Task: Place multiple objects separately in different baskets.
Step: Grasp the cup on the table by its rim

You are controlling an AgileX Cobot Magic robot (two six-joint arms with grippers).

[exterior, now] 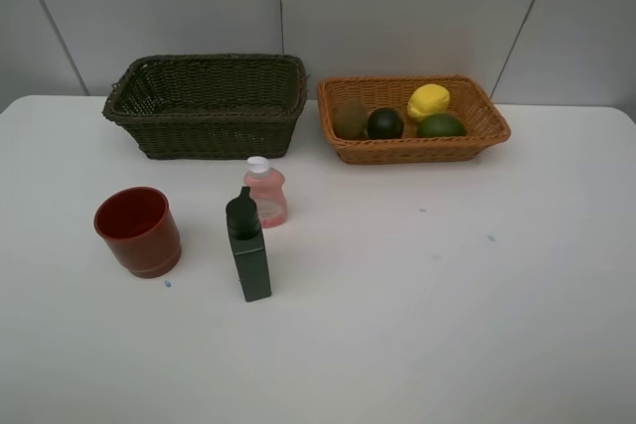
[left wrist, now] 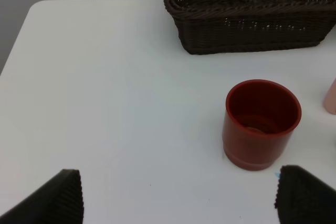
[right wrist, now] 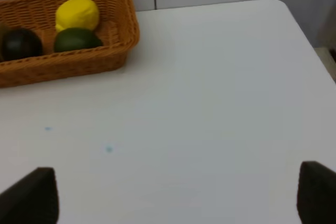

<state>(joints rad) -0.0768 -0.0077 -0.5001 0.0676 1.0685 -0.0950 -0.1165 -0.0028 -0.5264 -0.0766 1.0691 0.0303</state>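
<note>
Fruit (exterior: 428,101) sits in the orange-tan basket (exterior: 417,152); red cup (exterior: 138,230) and bottles (exterior: 248,255) stand on the worktop (exterior: 447,295). Left gripper (left wrist: 178,203) and right gripper (right wrist: 173,198) gape, empty. Next, probably: cup into dark basket (exterior: 214,134).

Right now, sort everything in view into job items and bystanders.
Job: dark basket, orange basket, kiwi, dark round fruit, lemon, lime, red cup, pink bottle, green bottle.
Bystanders: white table, blue specks on it.
</note>
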